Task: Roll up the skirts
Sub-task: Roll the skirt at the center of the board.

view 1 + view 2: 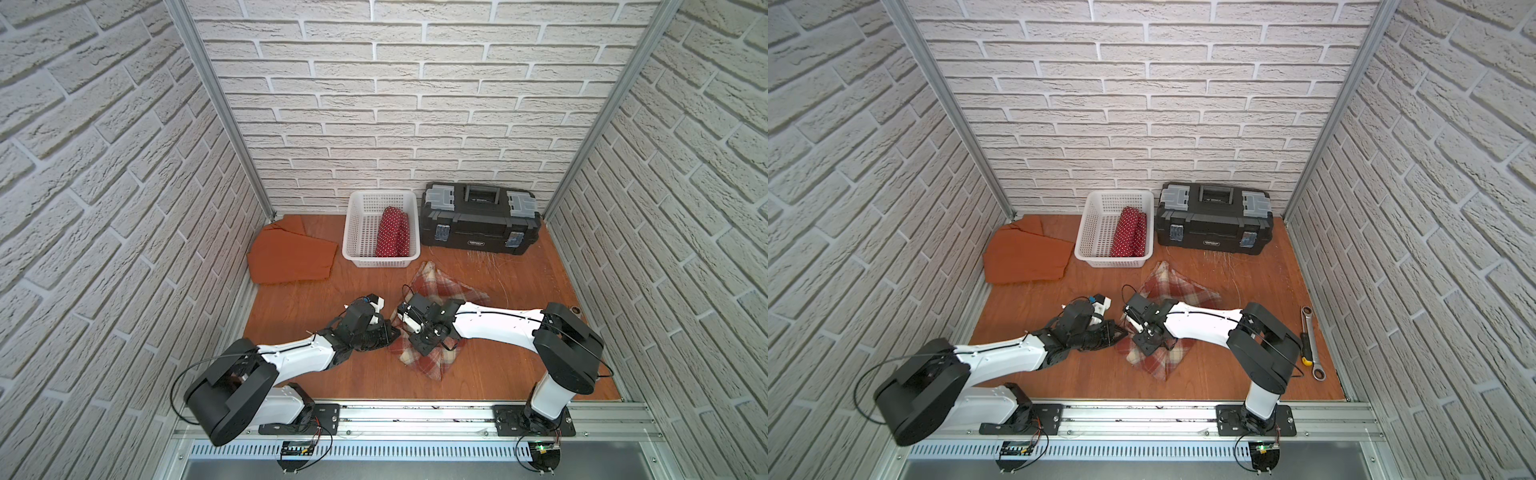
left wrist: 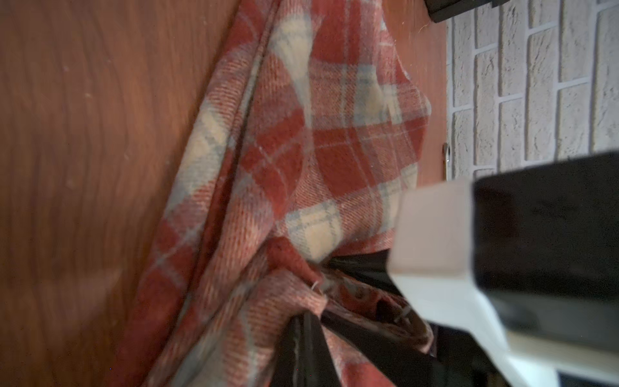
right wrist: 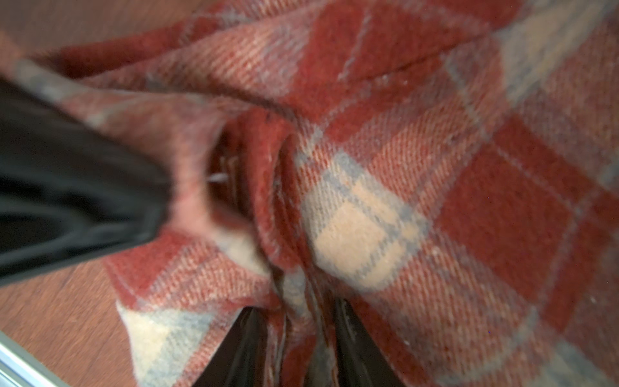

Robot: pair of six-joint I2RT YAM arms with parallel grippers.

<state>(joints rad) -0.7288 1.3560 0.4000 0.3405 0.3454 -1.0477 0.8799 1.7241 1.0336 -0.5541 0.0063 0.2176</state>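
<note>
The red-and-cream plaid skirt point(image 1: 446, 286) lies bunched at the middle of the wooden floor, partly under both arms. My left gripper point(image 2: 315, 315) is shut on a folded edge of it at its left side point(image 1: 390, 330). My right gripper point(image 3: 298, 315) comes in from the right and is part open around a bunched fold of the same skirt, close beside the left one point(image 1: 399, 322). The dark red polka-dot skirt point(image 1: 392, 232) lies rolled inside the white basket point(image 1: 353, 232). The rust-orange skirt point(image 1: 291, 257) lies loosely folded at the back left.
A black toolbox point(image 1: 478, 220) stands against the back wall, right of the basket. A wrench point(image 1: 1313, 345) and a yellow-tipped screwdriver point(image 1: 1305, 351) lie near the right wall. Brick walls close in three sides; a metal rail point(image 1: 415, 415) runs along the front.
</note>
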